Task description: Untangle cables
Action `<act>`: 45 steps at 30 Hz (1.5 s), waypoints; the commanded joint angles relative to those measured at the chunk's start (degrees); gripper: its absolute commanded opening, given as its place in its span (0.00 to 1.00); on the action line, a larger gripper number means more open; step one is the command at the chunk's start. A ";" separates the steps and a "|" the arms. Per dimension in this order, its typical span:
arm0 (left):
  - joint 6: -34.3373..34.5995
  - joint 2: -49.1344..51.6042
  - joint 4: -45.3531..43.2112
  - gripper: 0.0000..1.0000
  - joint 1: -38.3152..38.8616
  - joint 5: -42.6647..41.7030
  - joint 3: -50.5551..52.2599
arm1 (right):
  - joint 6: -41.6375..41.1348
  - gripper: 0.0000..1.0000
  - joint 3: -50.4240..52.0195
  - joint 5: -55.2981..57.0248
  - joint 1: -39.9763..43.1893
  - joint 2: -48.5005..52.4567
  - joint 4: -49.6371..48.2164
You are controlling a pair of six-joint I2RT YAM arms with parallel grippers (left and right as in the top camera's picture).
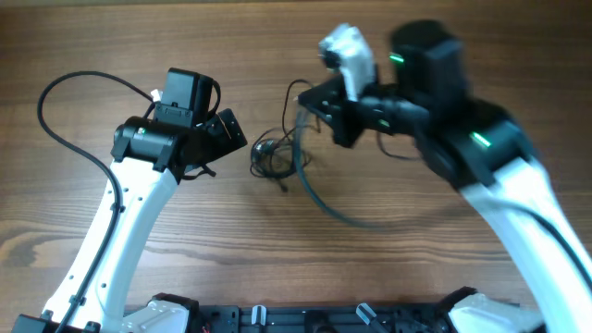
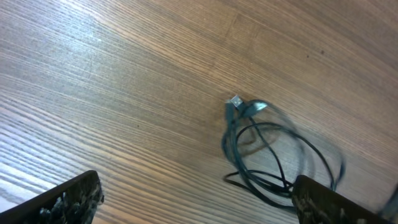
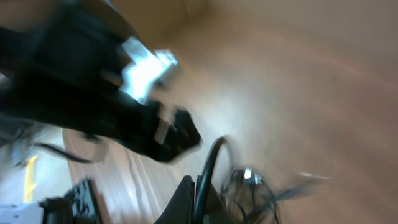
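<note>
Left gripper (image 1: pixel 222 148): we see its jaws spread wide, holding nothing, near the tangle.
Right gripper (image 1: pixel 319 109): we find it closed; blur hides whether it pinches a wire.
Cables (image 1: pixel 266 151): knotted on the table (image 1: pixel 111 37) between both grippers, silvery plug (image 2: pixel 235 101) showing.

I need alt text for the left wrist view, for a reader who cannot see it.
A loose tangle of thin dark cables with a silvery plug lies on a wooden table. The left tool is open, one dark finger at each bottom corner of the picture.
</note>
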State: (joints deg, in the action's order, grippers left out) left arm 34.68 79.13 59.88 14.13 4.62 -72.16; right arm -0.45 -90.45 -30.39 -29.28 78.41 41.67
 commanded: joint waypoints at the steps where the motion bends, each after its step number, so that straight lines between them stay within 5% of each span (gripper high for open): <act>1: 0.52 -0.37 -0.44 1.00 -0.13 -0.52 -0.17 | 1.70 0.04 -0.24 2.29 -0.22 -4.90 -2.12; 5: 0.52 -0.37 -0.76 1.00 -0.13 -0.52 -0.17 | 0.46 0.04 -0.24 9.51 -0.22 -7.32 -1.77; 9: 0.52 -0.37 -0.79 1.00 -0.13 -0.52 -0.17 | -12.98 0.06 -0.22 36.59 -0.22 -6.45 5.38; 10: 0.52 -0.37 -0.81 1.00 -0.13 -0.55 -0.17 | -16.85 0.22 -0.13 43.39 -0.22 -4.98 8.59; 12: 0.50 -0.37 -0.81 1.00 -0.13 -2.05 -0.17 | -17.25 0.82 -0.07 43.19 -0.22 -1.70 12.22; 13: 0.50 -0.37 -0.76 1.00 -0.13 -2.54 -0.17 | -17.57 0.99 -0.02 41.92 -0.22 0.35 14.40; 19: 0.09 -0.37 -0.09 1.00 -0.13 -2.62 -0.17 | -18.18 1.00 -0.02 40.59 0.37 14.21 23.17; 29: 0.09 -0.37 0.35 1.00 -0.13 -2.62 -0.17 | -12.66 0.99 0.04 25.11 5.38 35.95 22.80; 36: 0.11 -0.37 0.33 1.00 -0.13 -2.62 -0.17 | -5.51 0.80 0.35 24.96 5.38 42.34 21.09; 41: 0.11 -0.37 0.31 1.00 -0.13 -2.62 -0.17 | -3.61 0.79 1.64 25.40 5.38 42.42 19.43; 43: 0.11 -0.37 0.28 1.00 -0.13 -2.62 -0.17 | -3.63 0.72 1.64 25.40 5.38 42.42 18.67; 45: 0.11 -0.37 0.31 1.00 -0.13 -2.62 -0.17 | -4.24 0.53 1.64 25.33 5.38 42.42 17.88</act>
State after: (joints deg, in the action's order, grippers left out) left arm 34.65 79.13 60.18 14.13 2.24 -72.16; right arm -4.84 -89.32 -4.51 -23.79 119.81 60.34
